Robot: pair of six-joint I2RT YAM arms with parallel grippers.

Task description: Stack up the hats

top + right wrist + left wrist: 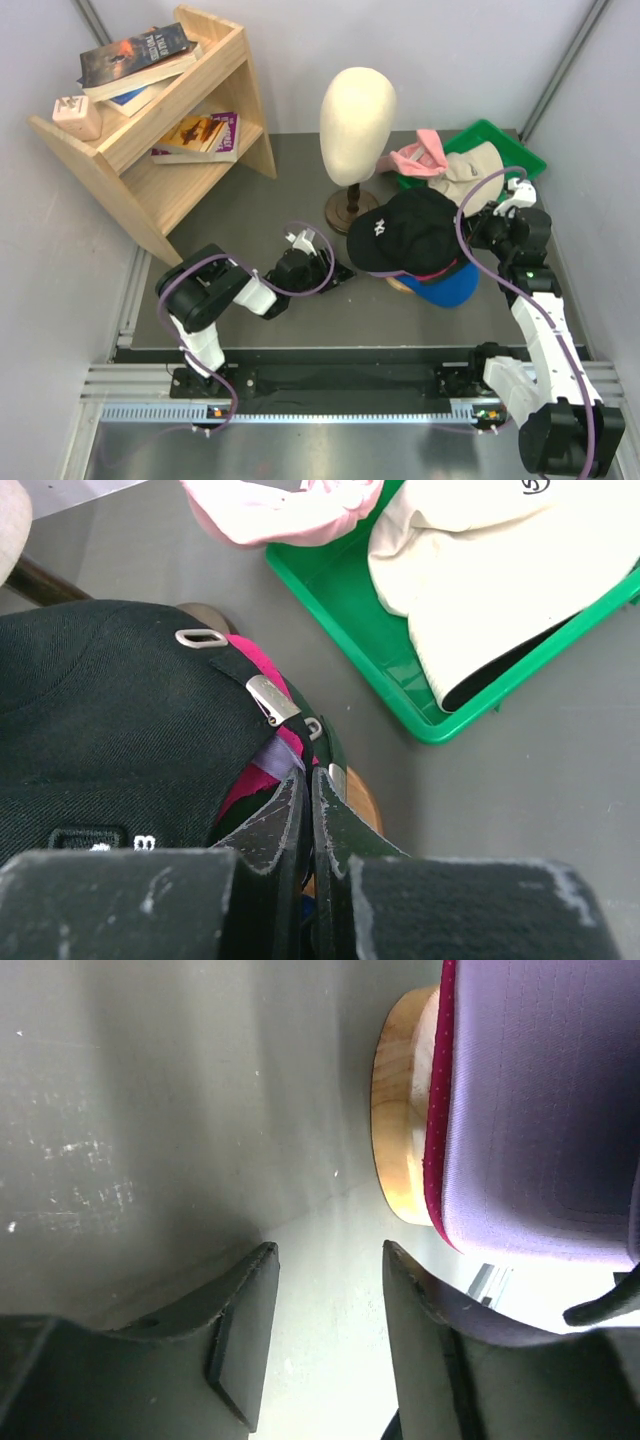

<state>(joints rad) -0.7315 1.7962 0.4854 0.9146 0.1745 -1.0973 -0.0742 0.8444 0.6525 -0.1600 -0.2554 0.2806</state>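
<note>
Stacking part-done: black cap (408, 235) tops pile (447, 287); pink cap (420, 155), cream bucket hat (468, 175) wait in green tray (500, 132). Left end effector (328, 1260) apart; right end effector (310, 780) together, perhaps nipping strap (275, 702).

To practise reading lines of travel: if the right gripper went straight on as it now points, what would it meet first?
The right gripper, shut, points at the back of the stacked hats. It would likely first meet the black cap's buckled strap, just beyond it, though depth is unclear.
</note>
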